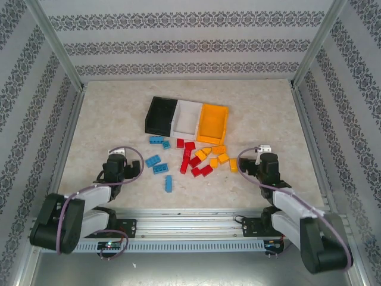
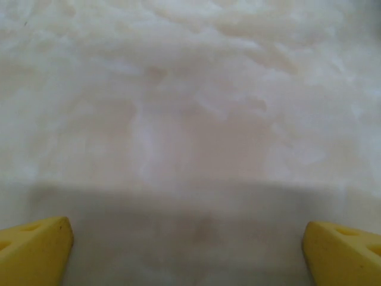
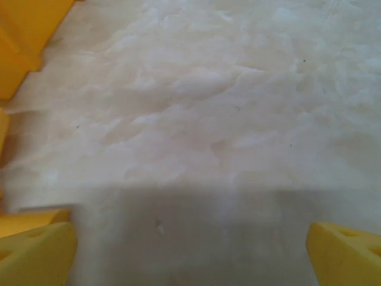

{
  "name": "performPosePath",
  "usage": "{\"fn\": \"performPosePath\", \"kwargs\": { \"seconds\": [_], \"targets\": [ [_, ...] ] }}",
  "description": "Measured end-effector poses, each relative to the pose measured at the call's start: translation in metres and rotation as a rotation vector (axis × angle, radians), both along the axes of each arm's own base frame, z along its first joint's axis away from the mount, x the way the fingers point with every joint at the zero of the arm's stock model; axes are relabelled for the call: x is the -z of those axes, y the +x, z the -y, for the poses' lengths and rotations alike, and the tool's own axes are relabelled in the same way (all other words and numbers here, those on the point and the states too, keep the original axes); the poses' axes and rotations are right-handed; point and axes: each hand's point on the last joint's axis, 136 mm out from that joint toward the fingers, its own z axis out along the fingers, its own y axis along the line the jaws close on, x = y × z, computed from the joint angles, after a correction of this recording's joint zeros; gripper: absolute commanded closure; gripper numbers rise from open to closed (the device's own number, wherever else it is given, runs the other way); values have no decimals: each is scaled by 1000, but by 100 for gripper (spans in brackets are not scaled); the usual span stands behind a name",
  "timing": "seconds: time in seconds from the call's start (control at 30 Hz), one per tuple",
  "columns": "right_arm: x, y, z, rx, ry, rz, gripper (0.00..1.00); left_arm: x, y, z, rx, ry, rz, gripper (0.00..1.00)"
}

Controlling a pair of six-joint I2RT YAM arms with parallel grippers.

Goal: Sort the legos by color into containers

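Observation:
Three containers stand in a row at the table's middle back: black [image 1: 161,115], white [image 1: 188,116] and orange-yellow [image 1: 213,123]. In front of them the legos lie loose on the table: light blue ones [image 1: 156,161] on the left, red ones [image 1: 190,159] in the middle, orange-yellow ones [image 1: 219,156] on the right. My left gripper [image 1: 118,155] sits low to the left of the blue bricks, open and empty, with bare table between its yellow fingertips [image 2: 36,250]. My right gripper [image 1: 262,152] sits right of the orange-yellow bricks, also open and empty [image 3: 190,250].
The tabletop [image 1: 119,119] is pale marbled stone, walled by patterned panels on three sides. An aluminium rail [image 1: 190,214] runs along the near edge at the arm bases. Blurred orange-yellow shapes [image 3: 24,36] sit at the left edge of the right wrist view.

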Motion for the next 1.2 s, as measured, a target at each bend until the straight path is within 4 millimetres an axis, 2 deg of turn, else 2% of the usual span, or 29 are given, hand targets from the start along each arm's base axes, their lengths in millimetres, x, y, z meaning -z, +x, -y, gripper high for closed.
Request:
{"fn": "performPosePath", "kwargs": {
  "seconds": [0.27,0.53,0.77,1.07,1.17,1.2],
  "targets": [
    [1,47,13,30,-24,21,2,-5,47,-5,25,10,60,0],
    [-13,82,19,31,-38,115,2,-22,83,-9,54,28,167,0],
    [-30,98,20,22,-44,194,2,-38,96,-9,74,45,242,0],
    [-45,106,23,35,-57,230,2,-55,104,-17,42,75,310,0],
    [-67,113,29,70,-67,230,2,-69,104,-22,17,90,338,0],
    [-80,116,31,92,-55,239,2,-79,102,-24,3,97,354,0]
  ]
}}
